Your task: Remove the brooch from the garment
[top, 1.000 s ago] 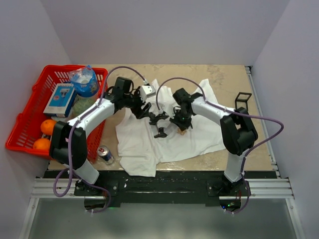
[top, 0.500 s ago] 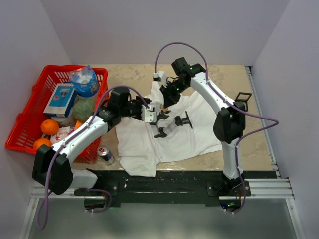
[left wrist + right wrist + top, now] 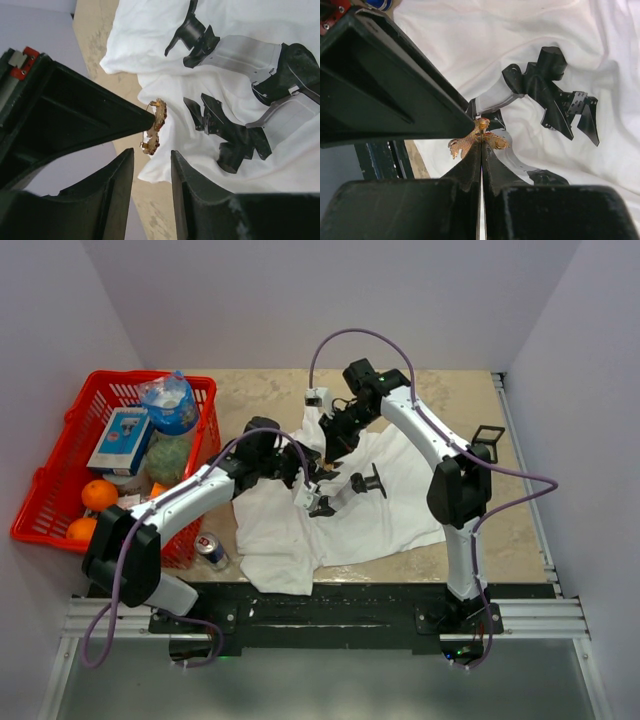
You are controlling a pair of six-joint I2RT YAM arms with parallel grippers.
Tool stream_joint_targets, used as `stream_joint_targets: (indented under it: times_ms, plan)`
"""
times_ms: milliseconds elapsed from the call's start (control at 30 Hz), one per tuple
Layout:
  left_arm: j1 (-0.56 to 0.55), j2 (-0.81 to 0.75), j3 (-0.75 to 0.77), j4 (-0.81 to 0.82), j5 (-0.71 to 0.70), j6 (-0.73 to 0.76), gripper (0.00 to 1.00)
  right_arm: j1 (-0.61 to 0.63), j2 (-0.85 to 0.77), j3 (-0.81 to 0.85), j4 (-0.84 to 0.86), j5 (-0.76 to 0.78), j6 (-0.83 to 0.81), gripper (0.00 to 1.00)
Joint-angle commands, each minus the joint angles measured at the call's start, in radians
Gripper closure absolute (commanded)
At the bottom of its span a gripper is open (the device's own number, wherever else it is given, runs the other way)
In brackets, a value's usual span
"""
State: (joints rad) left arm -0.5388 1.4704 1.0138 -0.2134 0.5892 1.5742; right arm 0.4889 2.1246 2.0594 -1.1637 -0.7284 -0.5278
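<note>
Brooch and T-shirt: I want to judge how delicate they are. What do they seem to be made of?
Brooch: probably thin metal, gold-toned with a slight shine; its spread parts show fine, mesh-like openwork.
T-shirt: soft white cloth, likely cotton, matte, lying in loose folds and creases. Its black print looks flat and matte, with grey areas.

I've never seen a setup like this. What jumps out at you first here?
A tiny golden brooch pinched between the shut fingertips of the right gripper, over a black-printed white T-shirt spread in the middle. Next, the bright red basket at the left, holding oranges, a box and a blue plastic bag.
</note>
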Motion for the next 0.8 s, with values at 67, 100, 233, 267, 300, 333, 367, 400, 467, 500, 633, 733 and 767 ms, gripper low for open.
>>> stream_joint_targets:
  times_ms: [67,100,233,267,300,333,367,400,467,500,633,733,767]
  plan:
    - [-0.009,0.028,0.045,0.049,0.066,0.113,0.64,0.0,-0.049,-0.002,-0.017,-0.042,0.017,1.0]
    - [-0.009,0.036,0.049,0.048,0.072,0.118,0.66,0.0,-0.049,-0.004,-0.016,-0.043,0.017,1.0]
    - [-0.012,0.051,0.063,0.034,0.078,0.13,0.73,0.0,-0.046,-0.001,-0.014,-0.042,0.02,1.0]
    - [-0.012,0.054,0.066,0.032,0.078,0.132,0.74,0.002,-0.045,0.001,-0.014,-0.042,0.02,1.0]
    - [-0.01,0.056,0.068,0.032,0.077,0.133,0.76,0.0,-0.045,0.001,-0.016,-0.042,0.02,1.0]
    - [-0.012,0.059,0.069,0.032,0.075,0.133,0.78,0.002,-0.043,0.002,-0.017,-0.043,0.02,1.0]
    - [-0.012,0.065,0.072,0.029,0.074,0.135,0.8,0.0,-0.043,0.004,-0.014,-0.043,0.02,1.0]
    - [-0.012,0.067,0.075,0.028,0.067,0.139,0.83,0.0,-0.04,0.005,-0.016,-0.045,0.02,1.0]
    - [-0.012,0.074,0.08,0.019,0.061,0.139,0.93,0.002,-0.035,0.008,-0.017,-0.045,0.02,1.0]
    - [-0.012,0.074,0.08,0.019,0.06,0.141,1.0,0.0,-0.034,0.008,-0.016,-0.043,0.025,1.0]
    - [-0.012,0.079,0.078,0.022,0.067,0.1,1.0,-0.003,-0.048,0.025,-0.002,0.0,0.038,0.79]
    - [-0.012,0.094,0.098,0.02,0.06,-0.001,1.0,-0.039,-0.093,0.042,0.057,0.061,0.051,0.65]
    - [-0.012,0.111,0.126,0.02,0.054,-0.044,1.0,-0.073,-0.113,0.039,0.087,0.073,0.063,0.63]
